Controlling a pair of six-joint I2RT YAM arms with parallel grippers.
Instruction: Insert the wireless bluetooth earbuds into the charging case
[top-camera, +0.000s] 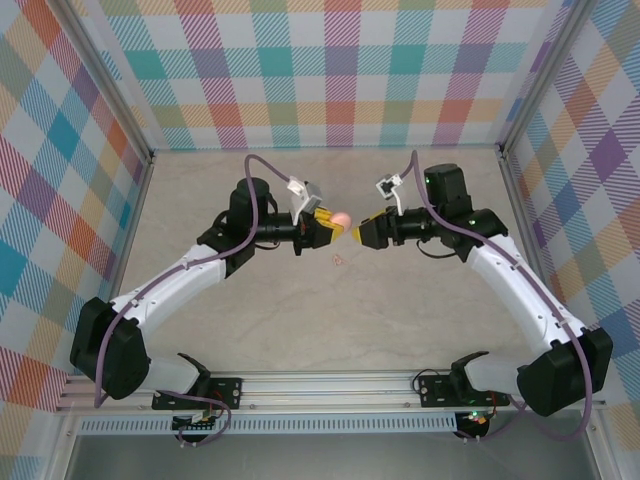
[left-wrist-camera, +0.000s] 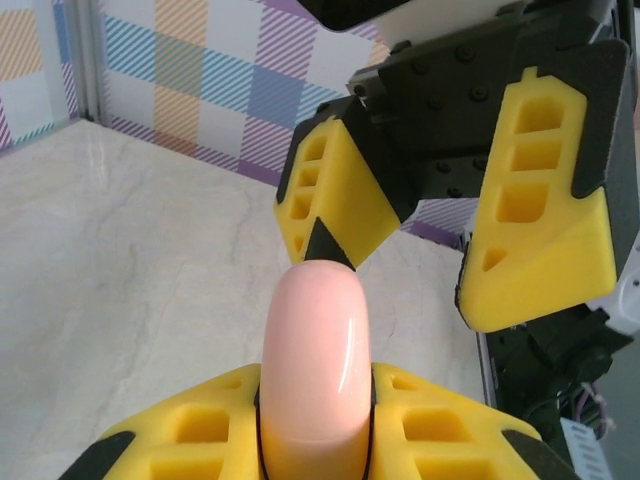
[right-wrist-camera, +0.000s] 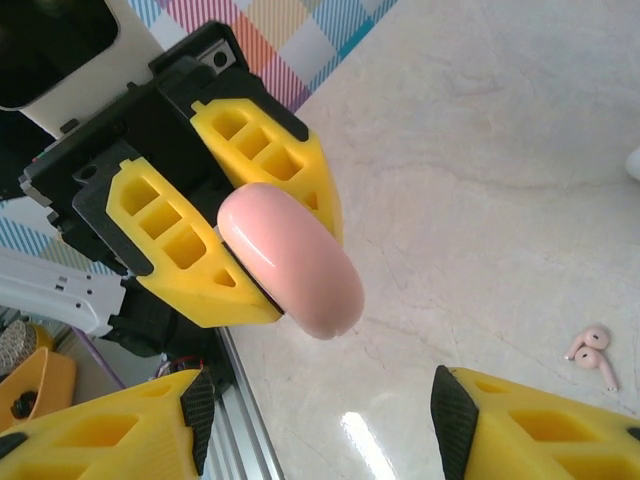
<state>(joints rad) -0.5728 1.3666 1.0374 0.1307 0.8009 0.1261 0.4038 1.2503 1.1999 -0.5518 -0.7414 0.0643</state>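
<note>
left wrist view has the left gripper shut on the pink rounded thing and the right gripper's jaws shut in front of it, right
Not quite. The left gripper is shut on the pink rounded thing, but the right gripper in front of it is open, its yellow fingers spread wide apart. The left wrist view shows this.

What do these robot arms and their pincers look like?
The left arm and right arm are white tubes with bulky black joints, and a lavender cable runs along each. The left gripper and right gripper each carry two chunky yellow fingers, pierced with square pockets, on black mounts.
</note>
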